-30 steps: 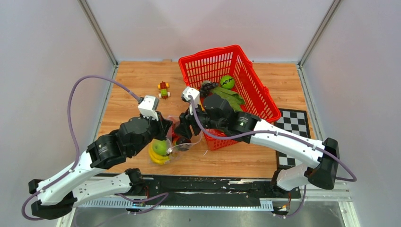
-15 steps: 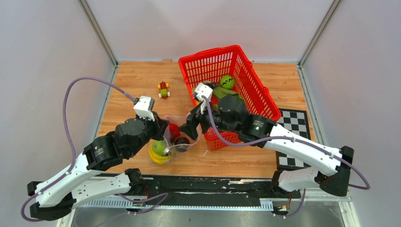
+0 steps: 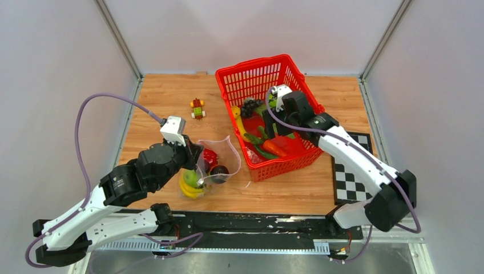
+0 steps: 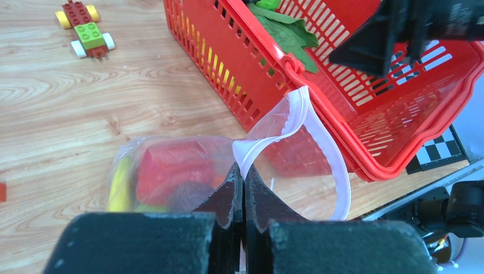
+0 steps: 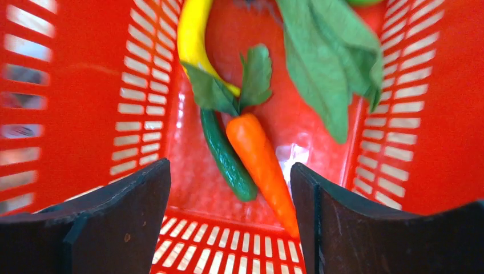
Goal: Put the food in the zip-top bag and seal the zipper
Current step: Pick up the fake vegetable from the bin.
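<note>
The clear zip-top bag (image 3: 224, 155) lies in front of the red basket (image 3: 253, 67) with its mouth standing open. It holds a red bell pepper, a dark piece, a green apple (image 3: 194, 178) and yellow bananas (image 3: 190, 192). My left gripper (image 3: 201, 173) is shut on the bag's mouth edge (image 4: 243, 171), beside the pale pinkish zipper (image 4: 326, 154). My right gripper (image 3: 274, 123) hangs open and empty inside the basket (image 5: 231, 211), above an orange carrot (image 5: 259, 157), a green cucumber (image 5: 228, 157), a yellow banana (image 5: 193, 37) and green leaves (image 5: 328, 57).
A small red-yellow-green toy block figure (image 3: 197, 108) stands on the wood left of the basket. Dark grapes (image 3: 249, 106) lie at the basket's back. A checkerboard card (image 3: 352, 165) lies at the right edge. Grey walls close in the sides and back.
My right gripper has left the bag's mouth and swung back and right over the basket, open. The left gripper keeps its hold and the bag's mouth stays open.
</note>
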Available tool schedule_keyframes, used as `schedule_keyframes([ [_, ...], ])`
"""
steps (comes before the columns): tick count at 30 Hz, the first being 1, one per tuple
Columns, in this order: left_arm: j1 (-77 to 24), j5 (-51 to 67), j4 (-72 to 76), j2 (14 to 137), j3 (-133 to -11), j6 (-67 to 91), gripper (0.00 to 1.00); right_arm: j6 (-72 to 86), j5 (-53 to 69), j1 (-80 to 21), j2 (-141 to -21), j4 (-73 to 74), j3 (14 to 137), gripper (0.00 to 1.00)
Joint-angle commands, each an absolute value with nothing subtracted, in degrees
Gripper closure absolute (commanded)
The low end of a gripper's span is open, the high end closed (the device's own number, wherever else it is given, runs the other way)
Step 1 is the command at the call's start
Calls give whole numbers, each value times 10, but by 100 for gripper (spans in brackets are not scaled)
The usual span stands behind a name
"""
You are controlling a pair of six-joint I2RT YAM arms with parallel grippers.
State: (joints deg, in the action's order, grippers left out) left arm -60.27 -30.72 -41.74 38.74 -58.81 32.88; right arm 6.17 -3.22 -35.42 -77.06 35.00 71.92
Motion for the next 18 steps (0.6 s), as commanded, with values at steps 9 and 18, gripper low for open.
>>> schedule_keyframes([
  [9, -602, -295, -389, 389, -605, 335, 100, 7, 62, -318, -948, 444, 758, 30],
  [18, -602, -299, -395, 385, -606, 335, 100, -15, 48, -318, -1002, 432, 764, 31],
])
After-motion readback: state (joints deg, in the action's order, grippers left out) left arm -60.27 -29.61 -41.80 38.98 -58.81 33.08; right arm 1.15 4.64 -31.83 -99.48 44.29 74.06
